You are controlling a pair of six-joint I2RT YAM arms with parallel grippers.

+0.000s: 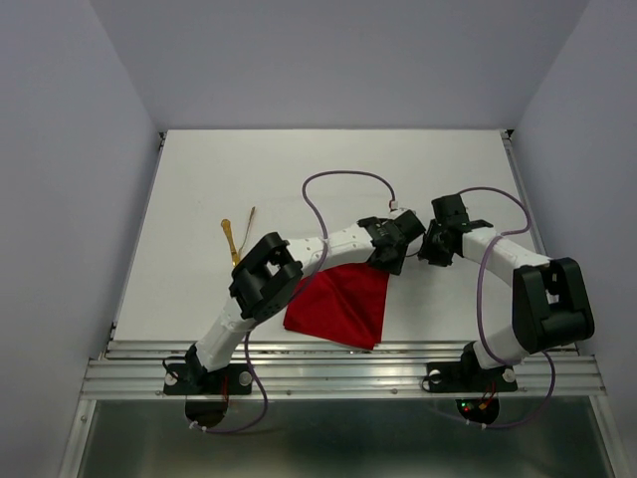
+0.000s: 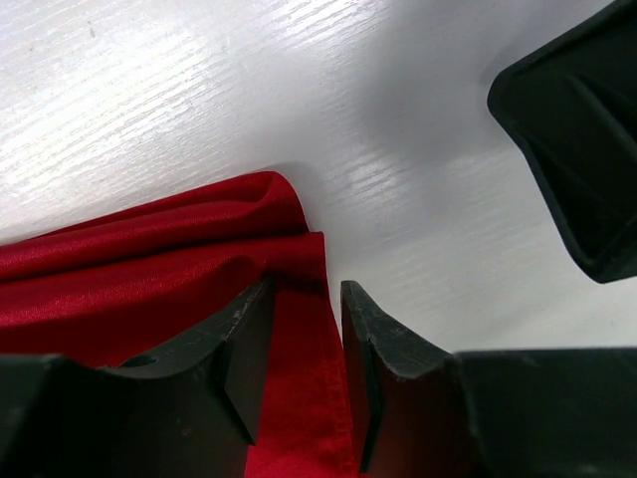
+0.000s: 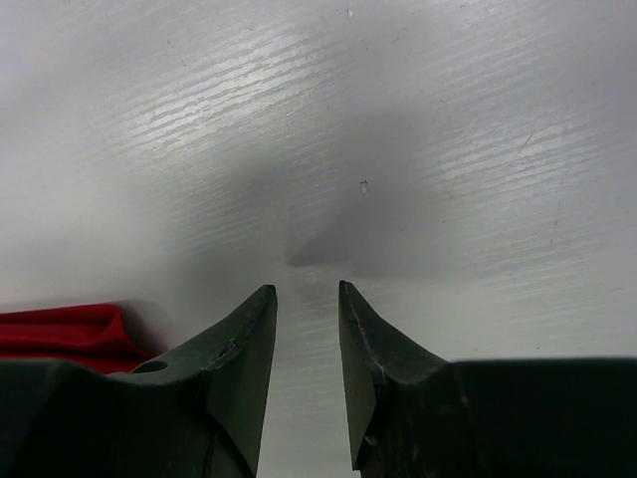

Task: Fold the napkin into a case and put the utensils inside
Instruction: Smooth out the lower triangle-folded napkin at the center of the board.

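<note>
The red napkin (image 1: pixel 338 304) lies loosely folded on the white table (image 1: pixel 299 179), near the front edge. My left gripper (image 1: pixel 390 254) is at the napkin's far right corner. In the left wrist view its jaws (image 2: pixel 307 287) stand apart astride the hemmed edge of the napkin (image 2: pixel 149 259), and the cloth lies flat between them, not pinched. My right gripper (image 1: pixel 430 249) hovers just right of it, open over bare table (image 3: pixel 306 289), with a bit of napkin (image 3: pixel 60 329) at its left. The utensils, a gold knife (image 1: pixel 232 244) and a paler fork (image 1: pixel 249 224), lie to the left, behind the left arm.
The right gripper's black finger (image 2: pixel 577 149) shows close by at the upper right of the left wrist view. A metal rail (image 1: pixel 338 373) runs along the table's near edge. Purple cables (image 1: pixel 343 179) loop above both arms.
</note>
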